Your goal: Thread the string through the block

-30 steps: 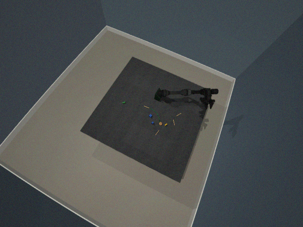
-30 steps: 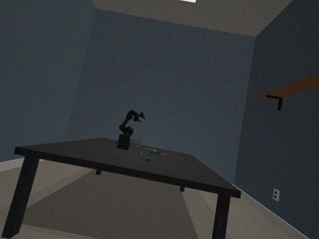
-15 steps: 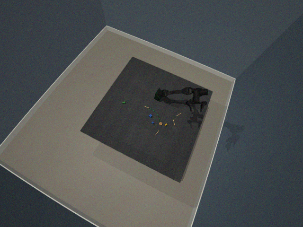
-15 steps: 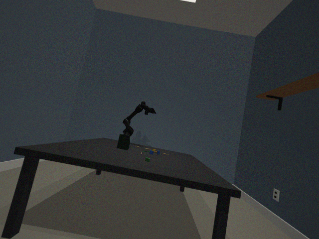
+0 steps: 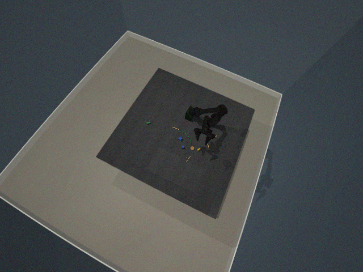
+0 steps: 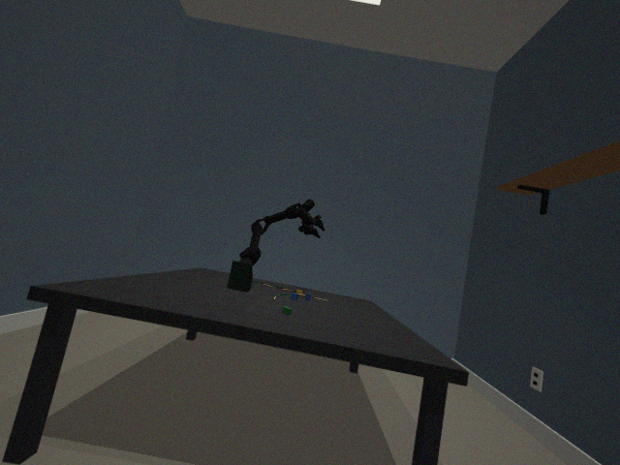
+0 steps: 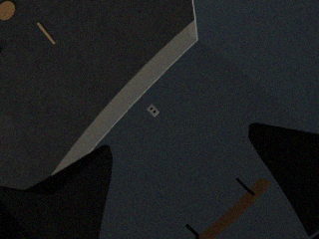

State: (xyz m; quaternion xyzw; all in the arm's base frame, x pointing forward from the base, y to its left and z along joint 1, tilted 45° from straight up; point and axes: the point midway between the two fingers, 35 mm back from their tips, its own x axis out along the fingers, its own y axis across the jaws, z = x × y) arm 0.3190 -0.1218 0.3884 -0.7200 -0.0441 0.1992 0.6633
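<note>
The string's stick (image 5: 175,128) (image 6: 274,297) lies on the table (image 5: 131,146) (image 6: 150,305). The green string (image 5: 186,135) curves from it to the round wooden button (image 5: 192,148) (image 7: 7,10). A larger blue block (image 5: 180,138) (image 6: 294,295) stands beside the curve, on its inner side. No hole can be made out in any block, so I cannot tell which one is the holed block. My gripper (image 5: 202,141) (image 6: 321,233) (image 7: 183,141) is wide open and empty, high above the table.
Loose sticks lie near the button: one (image 5: 188,158) (image 7: 46,33), another (image 5: 208,146) and a third (image 5: 216,136) partly behind the gripper. A small blue piece (image 5: 182,147) (image 6: 307,296) and a yellow piece (image 5: 198,149) flank the button. A green piece (image 5: 148,123) (image 6: 287,310) lies farther off.
</note>
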